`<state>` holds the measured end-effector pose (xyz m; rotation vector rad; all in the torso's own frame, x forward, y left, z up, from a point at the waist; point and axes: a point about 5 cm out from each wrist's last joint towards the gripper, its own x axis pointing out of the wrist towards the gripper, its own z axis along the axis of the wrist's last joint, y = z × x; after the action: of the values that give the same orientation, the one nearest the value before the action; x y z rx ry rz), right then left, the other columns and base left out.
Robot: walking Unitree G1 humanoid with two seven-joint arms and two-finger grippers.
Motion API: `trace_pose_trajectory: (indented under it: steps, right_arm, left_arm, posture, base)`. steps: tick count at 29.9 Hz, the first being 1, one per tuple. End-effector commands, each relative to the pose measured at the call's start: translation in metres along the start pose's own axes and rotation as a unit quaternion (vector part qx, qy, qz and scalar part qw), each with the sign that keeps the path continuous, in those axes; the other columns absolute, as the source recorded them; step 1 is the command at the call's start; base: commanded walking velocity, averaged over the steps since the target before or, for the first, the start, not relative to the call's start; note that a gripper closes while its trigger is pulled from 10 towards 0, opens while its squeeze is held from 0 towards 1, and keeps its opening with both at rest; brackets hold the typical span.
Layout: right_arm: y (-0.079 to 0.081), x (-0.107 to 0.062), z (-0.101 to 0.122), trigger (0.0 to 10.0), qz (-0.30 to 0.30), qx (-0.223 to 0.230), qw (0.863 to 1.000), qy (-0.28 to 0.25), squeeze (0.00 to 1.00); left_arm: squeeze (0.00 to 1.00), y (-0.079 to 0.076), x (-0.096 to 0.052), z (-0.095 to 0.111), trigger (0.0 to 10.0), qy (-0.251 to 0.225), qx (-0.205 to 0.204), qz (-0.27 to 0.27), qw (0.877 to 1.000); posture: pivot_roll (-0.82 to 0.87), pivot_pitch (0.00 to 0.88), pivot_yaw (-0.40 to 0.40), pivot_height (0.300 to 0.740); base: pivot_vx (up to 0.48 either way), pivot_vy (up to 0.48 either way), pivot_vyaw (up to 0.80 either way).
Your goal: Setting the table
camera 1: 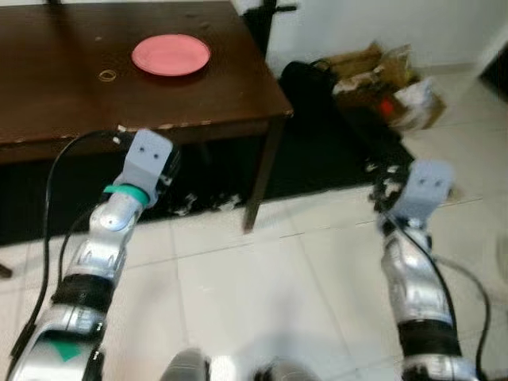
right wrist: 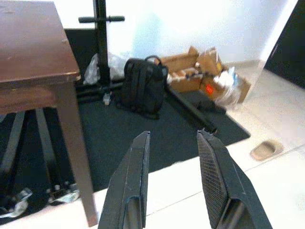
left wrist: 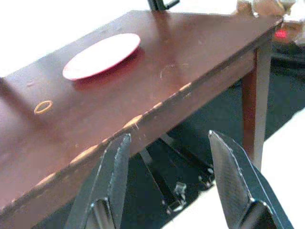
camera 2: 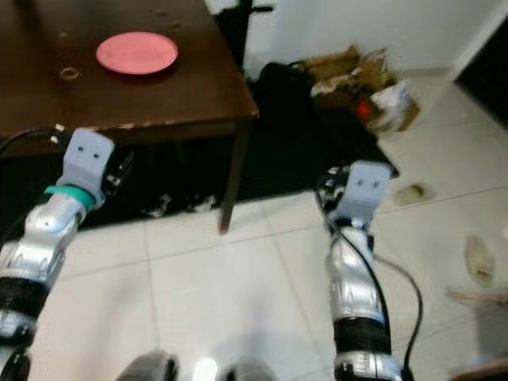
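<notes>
the far and left parts of the dark brown tabletop (camera 1: 206, 87) are cut off by the frame, and only one of its legs (camera 1: 262, 178) shows fully, at the near right corner. in the shade beneath it a wheeled metal frame (left wrist: 174, 188) can be partly made out. the heap of cardboard and bags (camera 1: 381, 83) against the far wall on the right is too blurred to sort into items.

one pink plate (camera 1: 171, 55) lies flat on the tabletop, toward its far side and well back from the near edge. one small ring-shaped thing (camera 1: 107, 76) lies just left of the plate, apart from it; what it is cannot be told. one black backpack (right wrist: 143, 88) stands on the dark mat (right wrist: 181, 129) right of the tabletop. one flat pale thing (right wrist: 264, 150), perhaps a slipper, lies on the white tiled floor (camera 1: 278, 294) to the right of the mat.

the left pincer (left wrist: 169, 186) is held in front of the tabletop's near edge, above the level of the top surface, its two black fingers (left wrist: 107, 181) spread wide and holding nothing. the right pincer (right wrist: 174, 181) is out over the floor right of the tabletop, pointing toward the mat, its two fingers (right wrist: 217, 179) moderately apart and holding nothing.
</notes>
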<state>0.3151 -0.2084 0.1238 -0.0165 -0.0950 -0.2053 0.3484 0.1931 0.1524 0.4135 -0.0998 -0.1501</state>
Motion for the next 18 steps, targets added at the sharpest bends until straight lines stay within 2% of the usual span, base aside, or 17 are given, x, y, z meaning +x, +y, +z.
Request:
trace_pose_trajectory:
  steps: [1, 14, 18]
  right_arm:
    - [-0.009, -0.001, 0.0, 10.0, -0.009, -0.002, 1.0, 0.001, 0.0]
    - [0.002, 0.003, 0.017, 10.0, 0.011, -0.009, 0.999, -0.034, 0.0]
    - [0.015, 0.006, 0.029, 10.0, 0.038, -0.007, 0.998, -0.056, 0.0]
  left_arm:
    - [0.0, -0.005, 0.0, 0.002, 10.0, -0.003, 0.003, -0.004, 1.0]
    - [0.0, -0.006, 0.002, 0.014, 10.0, -0.036, 0.021, 0.0, 0.999]
    - [0.0, -0.003, 0.003, 0.021, 10.0, -0.053, 0.021, 0.028, 0.998]
  posture:
    - [0.02, 0.0, 0.038, 0.74]
    - [0.02, 0.0, 0.03, 0.74]
    - [0.03, 0.0, 0.025, 0.74]
  base:
    - [0.472, 0.0, -0.58]
    - [0.475, 0.0, 0.0]
    - [0.458, 0.0, 0.0]
